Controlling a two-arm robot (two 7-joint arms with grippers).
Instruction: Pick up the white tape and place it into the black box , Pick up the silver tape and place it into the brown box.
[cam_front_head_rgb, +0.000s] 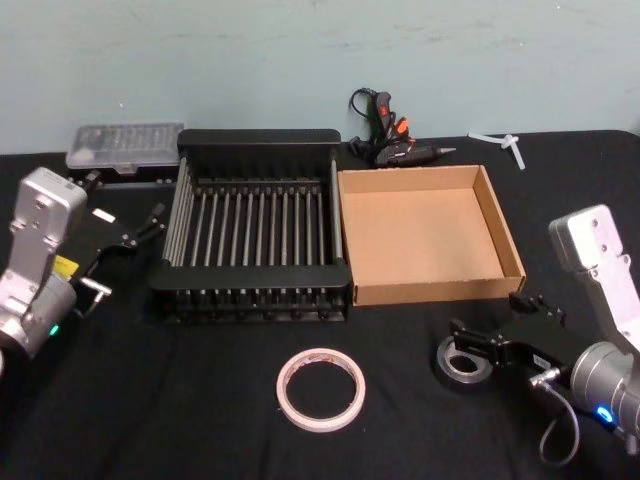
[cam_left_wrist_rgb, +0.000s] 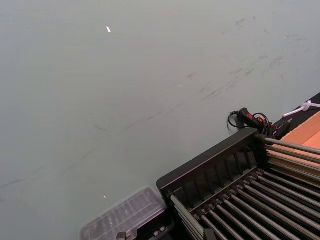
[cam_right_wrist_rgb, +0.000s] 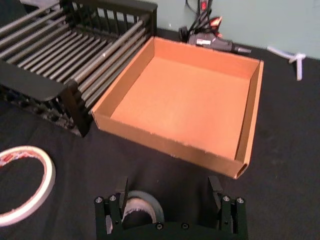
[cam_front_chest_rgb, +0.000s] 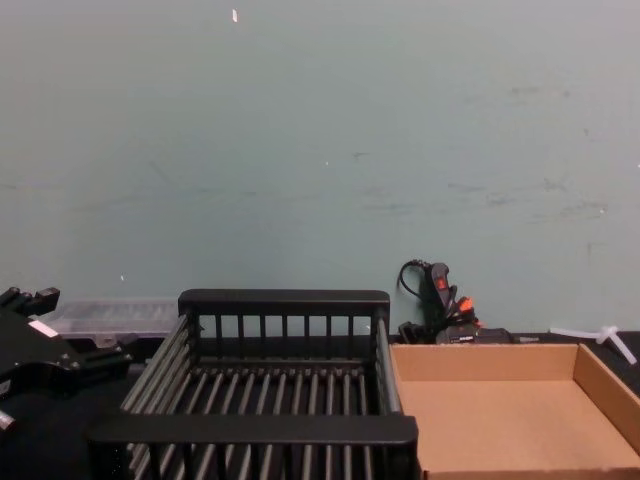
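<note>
1. The right gripper (cam_front_head_rgb: 478, 347) is hanging low over the black table (cam_front_head_rgb: 200, 400), in front of the brown box's (cam_front_head_rgb: 425, 240) near wall, with its fingers (cam_right_wrist_rgb: 121, 186) spread wide apart.
2. In the right wrist view the silver tape (cam_right_wrist_rgb: 141, 206) is lying flat between those spread fingers, close beside one of them; whether that finger is touching the roll cannot be told, and the other finger is standing well clear of it.
3. In the head view the silver tape (cam_front_head_rgb: 463, 362) is sitting on the cloth directly under the right gripper, near the brown box's front right part.
4. The white tape (cam_front_head_rgb: 321, 388) is lying flat on the table in front of the black box (cam_front_head_rgb: 255, 232), well apart from the right gripper.
5. The black box and brown box are standing side by side, touching, both with nothing inside.
6. The left gripper (cam_front_head_rgb: 150, 226) is hovering just left of the black box, its fingers spread wide apart and holding nothing.
</note>
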